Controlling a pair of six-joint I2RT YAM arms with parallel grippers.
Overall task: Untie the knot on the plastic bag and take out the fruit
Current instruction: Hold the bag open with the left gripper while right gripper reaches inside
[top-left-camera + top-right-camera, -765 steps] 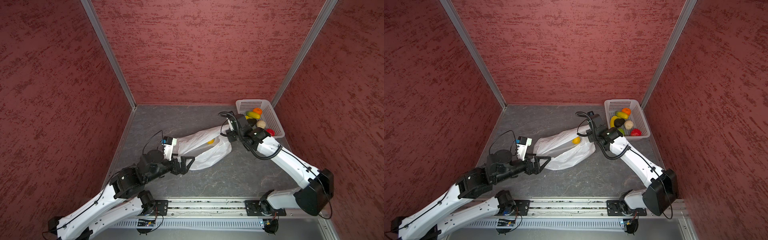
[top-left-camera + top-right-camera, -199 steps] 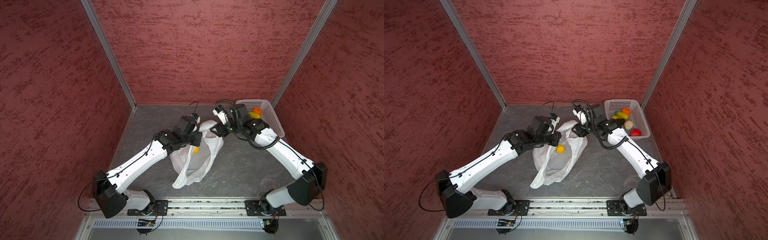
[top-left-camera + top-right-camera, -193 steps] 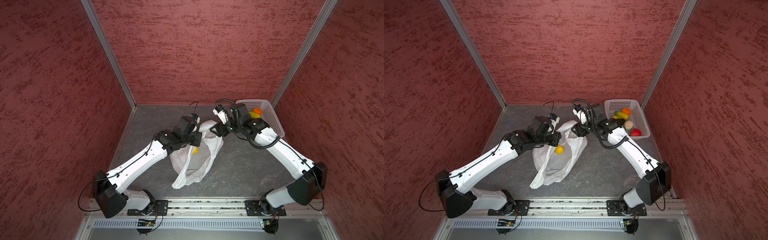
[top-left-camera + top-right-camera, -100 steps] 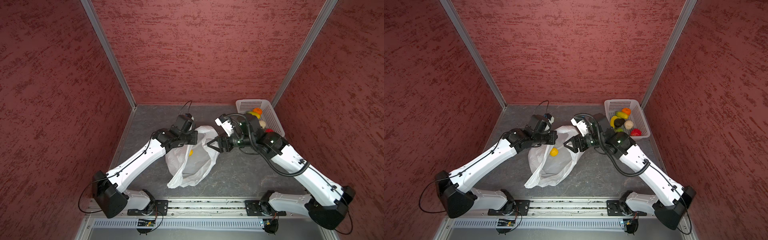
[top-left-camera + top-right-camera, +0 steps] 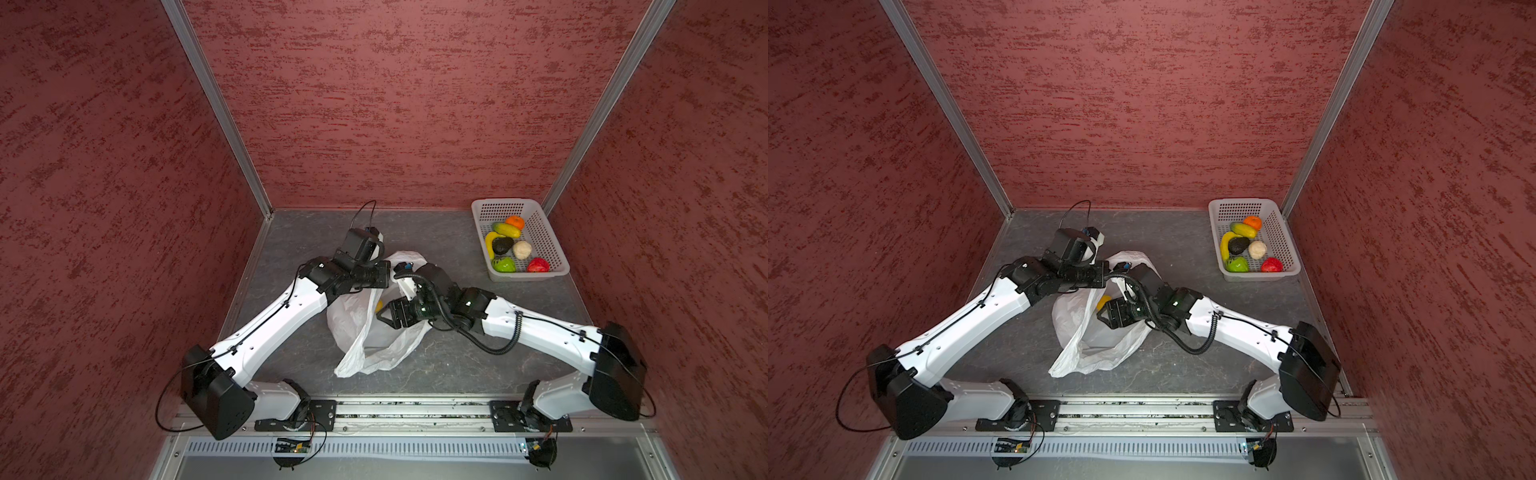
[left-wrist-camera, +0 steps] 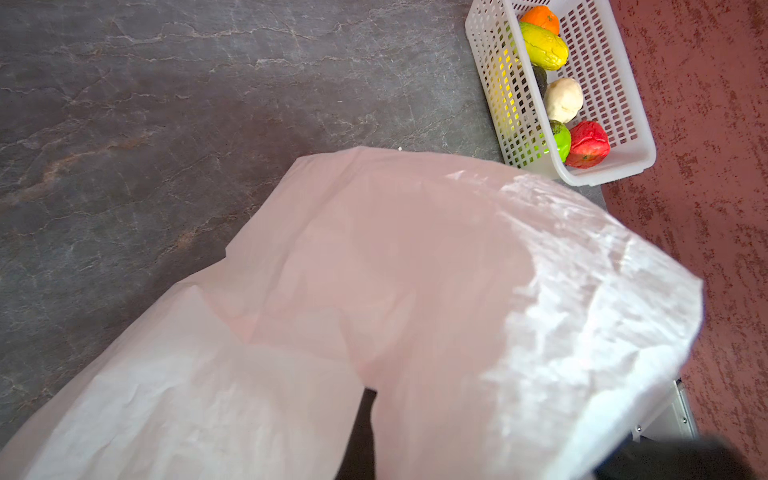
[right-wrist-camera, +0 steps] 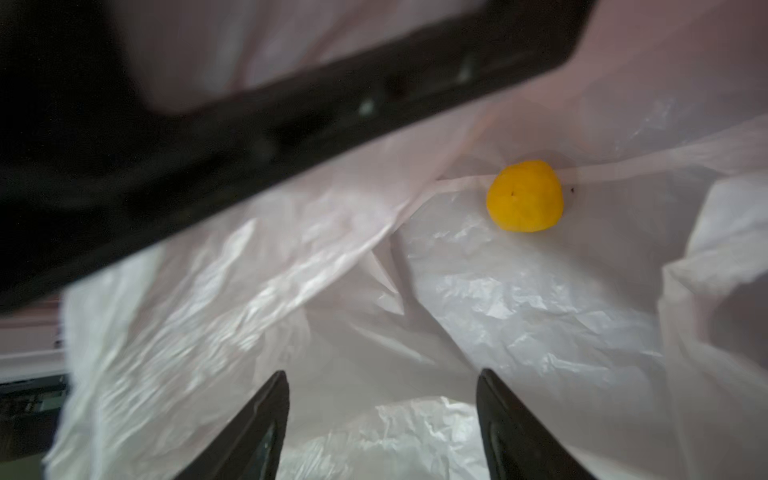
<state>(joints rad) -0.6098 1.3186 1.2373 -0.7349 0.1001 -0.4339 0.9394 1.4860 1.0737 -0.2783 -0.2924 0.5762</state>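
In both top views the plastic bag [image 5: 361, 336] lies slumped on the table with its mouth gaping. The left gripper [image 5: 384, 275] sits at the bag's raised rim, closed tight and apparently pinching the film (its tips are lost among the folds). The right gripper [image 5: 383, 318] is at the bag's mouth, jaws apart and empty. The yellow fruit [image 5: 379, 306] lies inside the bag, just beside those tips. The basket [image 5: 557, 259] stands well apart from the bag.

The left wrist view shows the bag's film [image 6: 415, 291] draped close to the lens and the basket of fruit beyond, but little of the gripper itself.

In the right wrist view the fingers [image 7: 262, 419] are spread wide with nothing between them. The fruit [image 7: 524, 196] rests on the bag's inner floor, ahead of them and off toward one finger. It is nearly round, so no axis needs matching. The right arm is clearly the nearer one.
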